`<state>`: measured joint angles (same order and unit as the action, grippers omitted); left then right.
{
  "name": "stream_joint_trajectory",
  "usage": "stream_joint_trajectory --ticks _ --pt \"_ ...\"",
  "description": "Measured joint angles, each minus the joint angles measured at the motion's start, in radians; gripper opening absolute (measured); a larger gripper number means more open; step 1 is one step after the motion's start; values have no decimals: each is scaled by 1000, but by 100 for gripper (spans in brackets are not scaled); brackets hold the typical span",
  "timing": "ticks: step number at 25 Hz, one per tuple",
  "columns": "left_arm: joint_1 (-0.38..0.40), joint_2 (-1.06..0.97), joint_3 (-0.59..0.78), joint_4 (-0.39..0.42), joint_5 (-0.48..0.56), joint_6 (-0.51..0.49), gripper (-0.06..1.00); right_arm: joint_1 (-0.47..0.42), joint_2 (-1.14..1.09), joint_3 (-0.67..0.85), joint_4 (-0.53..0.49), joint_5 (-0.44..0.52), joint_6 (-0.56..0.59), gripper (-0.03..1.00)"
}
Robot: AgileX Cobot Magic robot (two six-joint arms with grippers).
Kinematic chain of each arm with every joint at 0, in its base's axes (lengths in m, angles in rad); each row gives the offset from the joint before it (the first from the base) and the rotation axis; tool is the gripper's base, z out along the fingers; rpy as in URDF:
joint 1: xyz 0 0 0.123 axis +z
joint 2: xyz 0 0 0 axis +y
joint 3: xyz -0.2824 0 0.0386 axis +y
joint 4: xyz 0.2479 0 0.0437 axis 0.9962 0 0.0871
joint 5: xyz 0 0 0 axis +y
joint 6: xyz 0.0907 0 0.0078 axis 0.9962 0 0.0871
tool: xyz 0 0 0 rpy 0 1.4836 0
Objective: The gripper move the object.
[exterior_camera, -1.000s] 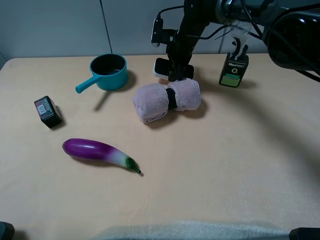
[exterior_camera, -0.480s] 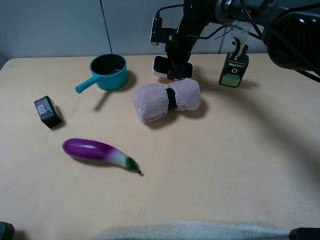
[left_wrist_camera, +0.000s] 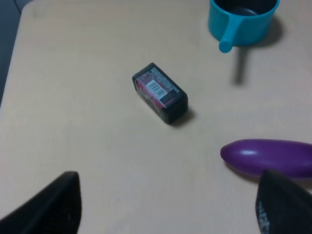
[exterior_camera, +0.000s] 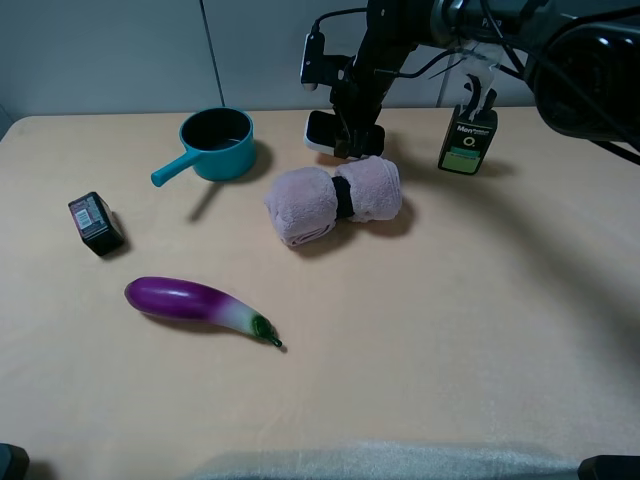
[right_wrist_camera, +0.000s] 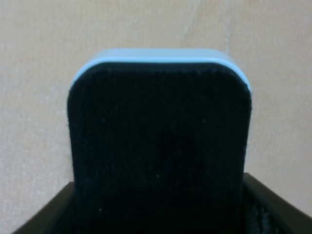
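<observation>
Object (right_wrist_camera: 158, 141): rounded-rectangle block, black felt top, pale plastic rim, clamped in right tool (exterior_camera: 357, 138). Soft rolled pink towel (exterior_camera: 333, 204) just beside. Left tool (left_wrist_camera: 168, 204) wide.

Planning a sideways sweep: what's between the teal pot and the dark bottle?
The right gripper, clamped on the object; the exterior high view shows it.

Object (exterior_camera: 320, 130): flat rounded-rectangle block. In the right wrist view its black felt-like face is facing the camera, with a pale rim showing round the far end. The gripper (exterior_camera: 354, 142) is pointing down at the table's (exterior_camera: 450, 350) far side, jaws clamping the block's long sides. The block is sitting tilted; contact with the surface unclear.
</observation>
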<state>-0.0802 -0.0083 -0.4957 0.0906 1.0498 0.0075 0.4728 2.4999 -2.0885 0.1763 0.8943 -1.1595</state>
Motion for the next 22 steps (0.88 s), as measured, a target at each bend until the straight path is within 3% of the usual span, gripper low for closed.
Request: stream_joint_trajectory --ticks 6,14,22 --pt "0 0 0 0 0 0 79 0 0 0 -1 2 2 47" --pt "0 0 0 0 0 0 79 0 0 0 6 -3 20 65" --pt "0 0 0 0 0 0 79 0 0 0 9 -17 64 69"
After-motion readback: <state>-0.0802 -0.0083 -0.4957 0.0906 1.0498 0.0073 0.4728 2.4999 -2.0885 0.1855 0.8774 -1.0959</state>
